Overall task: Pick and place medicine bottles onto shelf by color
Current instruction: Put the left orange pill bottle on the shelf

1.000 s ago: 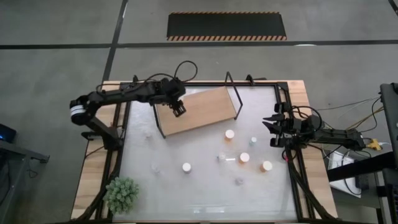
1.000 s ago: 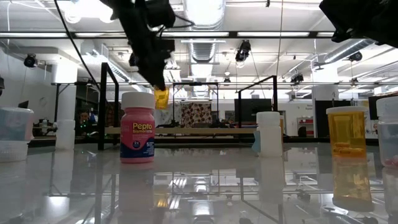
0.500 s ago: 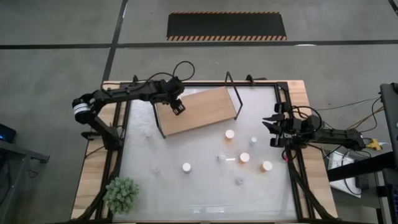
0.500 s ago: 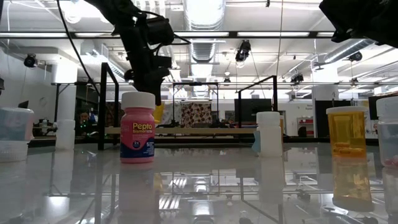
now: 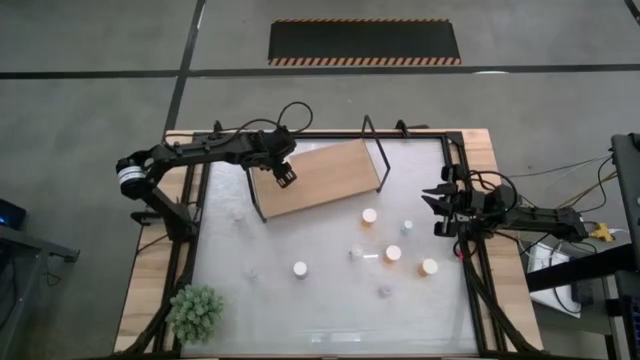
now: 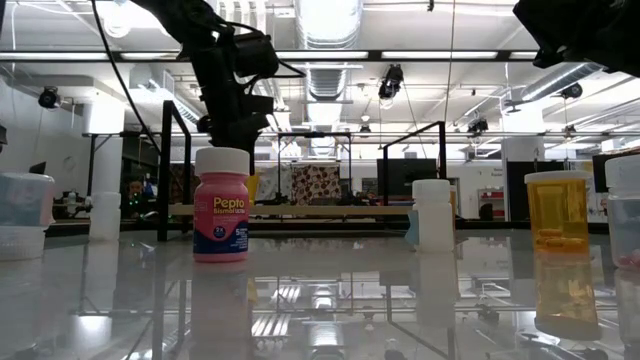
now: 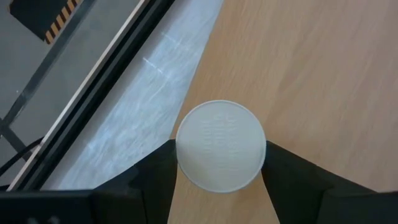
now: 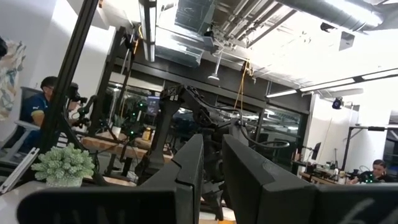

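Observation:
My left gripper (image 5: 285,177) is over the left near part of the shelf (image 5: 330,175), a light-brown board with black wire end frames, and is opening around an orange medicine bottle (image 6: 251,185) with a white cap (image 7: 221,145). Several other small bottles stand on their bases on the pale tabletop, among them white-capped ones (image 5: 369,215) (image 5: 393,253) (image 5: 429,266) (image 5: 300,268). In the low view a pink bottle (image 6: 221,205) hides most of the one in my left gripper. My right gripper (image 5: 432,212) waits shut at the table's right edge, holding nothing. My left gripper is letting go of the orange bottle, its two fingers opening just below the white cap (image 7: 221,145), one on each side. It comes from above, pointing down, and the bottle stays upright over the board. Whether its base touches the board cannot be told.
A small green plant (image 5: 195,312) stands at the table's near left corner. The shelf's wire frames (image 5: 377,150) (image 5: 257,195) rise at both ends of the board. Small clear bottles (image 5: 250,270) (image 5: 384,291) stand on the table. The board's middle (image 5: 340,170) is bare.
My left gripper has come down toward the shelf board, now opening around the orange bottle, and the arm has stretched out lower over the board's left end. The bottle has sunk with it, staying upright.

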You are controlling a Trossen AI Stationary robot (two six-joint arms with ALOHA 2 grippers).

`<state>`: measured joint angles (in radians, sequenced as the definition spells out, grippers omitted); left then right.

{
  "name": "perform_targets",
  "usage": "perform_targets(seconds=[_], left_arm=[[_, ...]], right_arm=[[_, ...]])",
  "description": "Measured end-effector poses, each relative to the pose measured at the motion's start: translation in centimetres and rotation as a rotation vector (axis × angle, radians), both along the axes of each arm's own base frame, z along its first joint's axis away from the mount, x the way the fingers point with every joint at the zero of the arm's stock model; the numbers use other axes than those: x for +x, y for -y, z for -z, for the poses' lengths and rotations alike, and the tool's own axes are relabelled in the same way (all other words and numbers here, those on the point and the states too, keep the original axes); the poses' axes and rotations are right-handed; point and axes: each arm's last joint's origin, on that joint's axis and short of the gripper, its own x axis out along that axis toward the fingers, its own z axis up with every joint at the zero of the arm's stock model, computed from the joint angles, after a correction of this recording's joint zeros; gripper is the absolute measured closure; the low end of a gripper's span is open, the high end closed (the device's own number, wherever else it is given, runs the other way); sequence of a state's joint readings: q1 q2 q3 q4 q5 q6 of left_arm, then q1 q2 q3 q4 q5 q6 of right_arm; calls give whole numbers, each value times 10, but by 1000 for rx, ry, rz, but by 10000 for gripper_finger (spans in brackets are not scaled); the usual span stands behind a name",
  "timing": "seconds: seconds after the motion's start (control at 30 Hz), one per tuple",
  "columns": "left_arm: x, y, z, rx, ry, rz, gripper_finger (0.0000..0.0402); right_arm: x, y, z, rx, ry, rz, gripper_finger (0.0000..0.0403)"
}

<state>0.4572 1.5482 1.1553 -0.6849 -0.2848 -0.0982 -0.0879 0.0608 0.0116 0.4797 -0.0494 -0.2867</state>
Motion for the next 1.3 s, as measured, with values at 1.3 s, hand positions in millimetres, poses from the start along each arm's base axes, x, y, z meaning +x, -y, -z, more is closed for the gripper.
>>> perform_targets(seconds=[1.3], left_arm=[[5, 5, -45, 54, 38, 79, 150]], right_arm=[[0, 0, 0, -14, -1, 6, 351]])
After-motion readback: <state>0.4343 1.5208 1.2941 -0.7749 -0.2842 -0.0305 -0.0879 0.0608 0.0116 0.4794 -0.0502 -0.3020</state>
